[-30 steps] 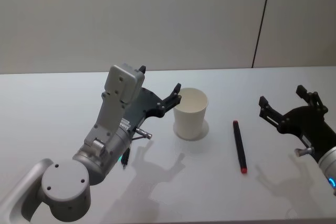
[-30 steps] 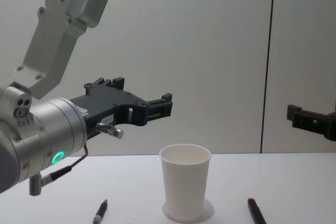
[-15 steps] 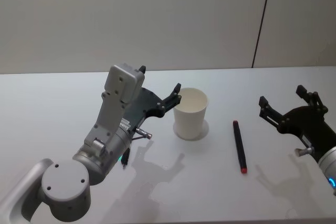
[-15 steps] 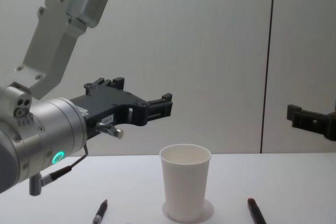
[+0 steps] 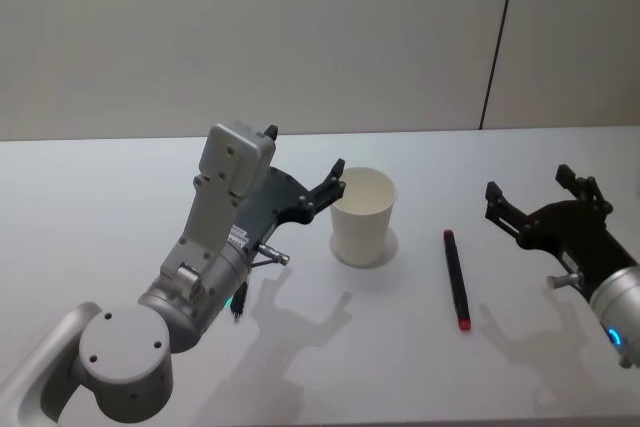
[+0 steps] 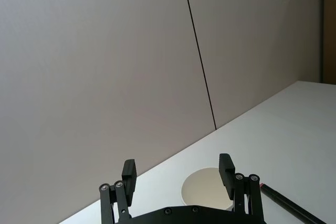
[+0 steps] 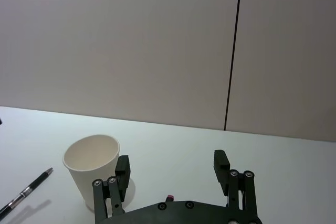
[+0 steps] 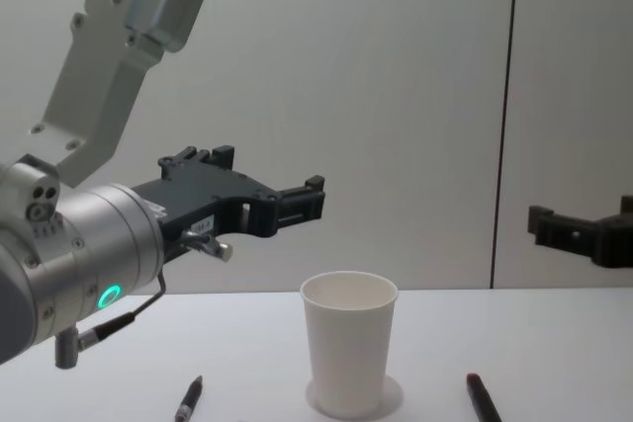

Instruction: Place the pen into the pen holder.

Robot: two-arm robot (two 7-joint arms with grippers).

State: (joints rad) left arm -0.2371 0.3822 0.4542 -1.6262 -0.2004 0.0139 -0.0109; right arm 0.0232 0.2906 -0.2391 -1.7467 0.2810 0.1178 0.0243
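Not started — the pen [image 5: 455, 277] lies on the bench [image 5: 100, 197], between the empty cup [image 5: 362, 217] and the spread right gripper [image 5: 528, 187]; the left gripper [image 6: 177, 166], also spread, hangs beside the cup.

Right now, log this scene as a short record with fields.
pen holder: plain white paper cup, upright, looks empty, on white table
right pen: black with red ends, lying flat, apart from cup
left pen: slim, black, lying flat below left arm
left gripper: fingers open, empty, raised beside cup
right gripper: fingers open, empty, raised right of right pen
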